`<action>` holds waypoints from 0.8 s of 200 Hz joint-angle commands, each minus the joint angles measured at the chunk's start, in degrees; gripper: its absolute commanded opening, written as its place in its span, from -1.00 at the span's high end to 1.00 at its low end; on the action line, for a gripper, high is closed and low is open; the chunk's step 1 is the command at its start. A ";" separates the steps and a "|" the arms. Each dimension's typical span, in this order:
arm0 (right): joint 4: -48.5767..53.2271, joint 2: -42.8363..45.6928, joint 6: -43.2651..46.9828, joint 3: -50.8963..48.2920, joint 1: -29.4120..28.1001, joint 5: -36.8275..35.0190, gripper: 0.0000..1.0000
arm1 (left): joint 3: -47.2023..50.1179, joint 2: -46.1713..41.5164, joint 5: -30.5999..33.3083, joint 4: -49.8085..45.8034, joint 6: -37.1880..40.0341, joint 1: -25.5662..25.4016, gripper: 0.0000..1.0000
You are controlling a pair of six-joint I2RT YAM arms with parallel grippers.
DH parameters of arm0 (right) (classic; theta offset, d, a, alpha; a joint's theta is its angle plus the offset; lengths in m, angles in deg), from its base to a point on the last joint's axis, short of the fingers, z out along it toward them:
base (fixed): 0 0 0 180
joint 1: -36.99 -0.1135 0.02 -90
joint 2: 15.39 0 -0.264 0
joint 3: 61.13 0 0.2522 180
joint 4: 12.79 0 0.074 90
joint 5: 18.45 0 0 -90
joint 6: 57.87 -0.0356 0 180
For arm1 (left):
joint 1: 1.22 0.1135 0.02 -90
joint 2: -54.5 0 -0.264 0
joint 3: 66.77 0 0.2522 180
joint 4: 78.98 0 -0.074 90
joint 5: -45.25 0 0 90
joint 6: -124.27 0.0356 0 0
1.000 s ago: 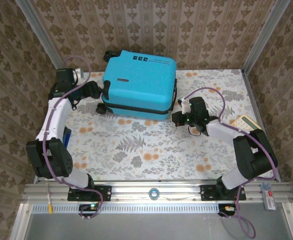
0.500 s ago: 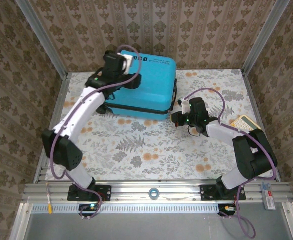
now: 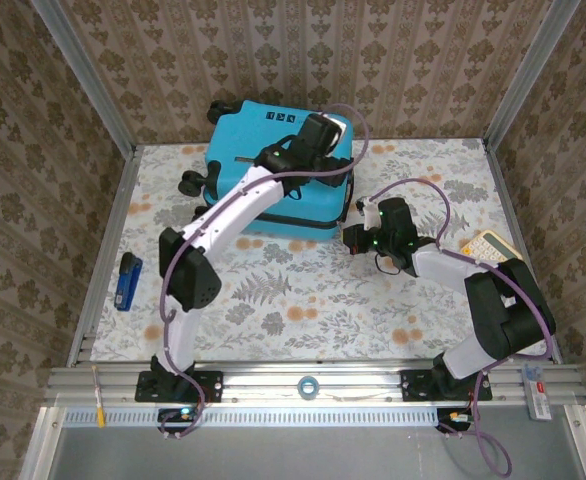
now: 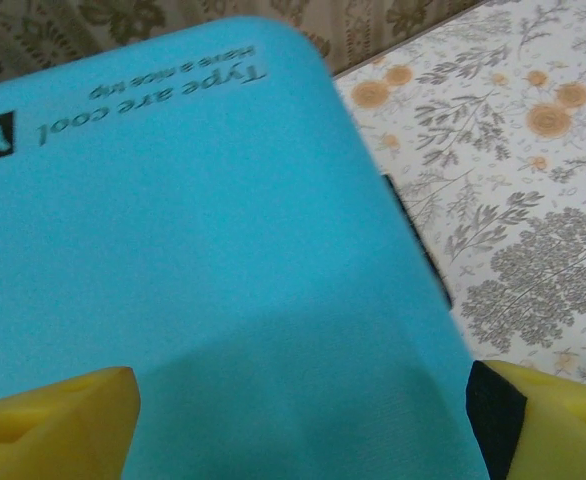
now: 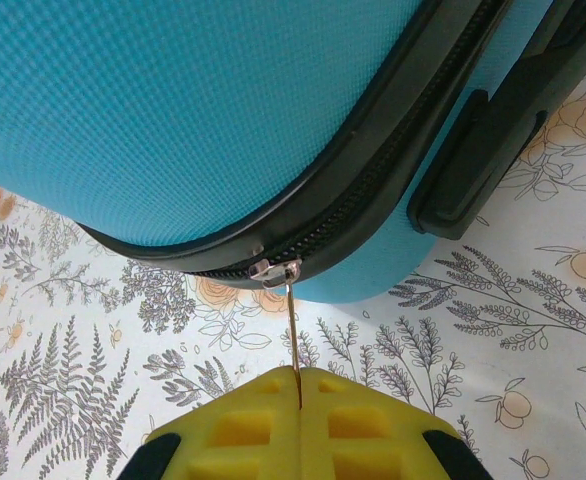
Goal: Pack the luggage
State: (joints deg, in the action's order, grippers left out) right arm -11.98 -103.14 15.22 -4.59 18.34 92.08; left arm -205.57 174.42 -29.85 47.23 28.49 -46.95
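The luggage [image 3: 243, 140], a turquoise hard-shell suitcase, lies flat and closed at the back of the table. My left gripper [image 3: 325, 140] hovers over the right part of its lid. In the left wrist view the left gripper [image 4: 303, 430] is open, its yellow fingers [image 4: 63, 420] wide apart above the blue lid [image 4: 193, 230]. My right gripper [image 3: 353, 237] sits at the suitcase's front right corner. In the right wrist view the right gripper [image 5: 299, 385] is shut on the thin metal zipper pull [image 5: 291, 320], which hangs from the slider [image 5: 273, 270] on the black zipper.
A small blue object [image 3: 126, 281] lies near the table's left edge. A beige calculator-like thing [image 3: 488, 246] rests at the right edge. The suitcase's black side handle [image 5: 493, 140] faces my right arm, its wheels [image 3: 191, 183] face left. Patterned walls enclose the table.
My left arm has swung from the suitcase's left side up over its lid to the right, jaws widening. The blue object at the left is now uncovered. The right arm is unmoved.
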 commanded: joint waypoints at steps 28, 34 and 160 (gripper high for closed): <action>-0.47 1.36 -0.89 -1.67 -0.13 -2.34 1.00 | -9.06 6.63 7.19 -6.64 4.21 -3.69 -0.79; -0.58 1.51 -0.93 -1.65 -0.13 -2.31 1.00 | -10.27 7.57 8.66 -7.62 4.41 -3.92 -0.80; -2.04 1.93 -1.86 -3.57 -0.88 -2.90 1.00 | -2.77 9.62 11.65 -10.52 3.16 -4.50 -0.62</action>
State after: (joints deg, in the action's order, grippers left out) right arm -15.14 -102.70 14.17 -6.44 17.70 91.21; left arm -214.92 185.33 -16.80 39.56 32.19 -52.29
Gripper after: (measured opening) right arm 0.056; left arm 0.827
